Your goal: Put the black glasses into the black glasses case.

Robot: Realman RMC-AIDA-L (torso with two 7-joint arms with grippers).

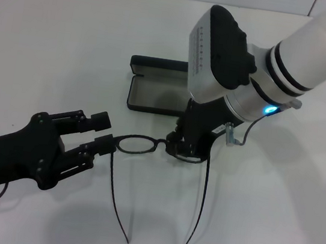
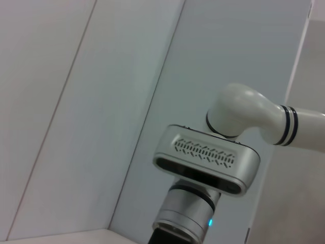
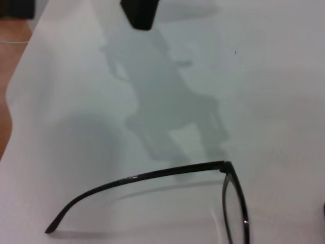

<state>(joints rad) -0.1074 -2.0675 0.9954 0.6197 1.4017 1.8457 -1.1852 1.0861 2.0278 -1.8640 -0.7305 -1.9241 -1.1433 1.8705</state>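
**Right gripper at the glasses, case open behind**

Nearest you, at 7 o'clock in the head view, the left gripper (image 1: 100, 130) reaches in from the lower left with its 2 fingers spread apart. The lower finger's tip is well above the table, only overlapping the left hinge corner of the black glasses (image 1: 137, 145) in that view; it does not touch the frame, and it clamps nothing.

The glasses lie unfolded on the white table (image 1: 53, 40), lenses toward the case, both temple arms trailing back toward 6 o'clock. The right wrist view shows 1 temple arm, and a lens rim (image 3: 234, 203) standing upright on the table.

The right gripper (image 1: 180, 149) comes down over the right lens; you cannot tell how its fingers stand.

Farther off, at 12 o'clock from the glasses, the black glasses case (image 1: 155, 93) lies open, grey lining up, partly hidden by the right arm.
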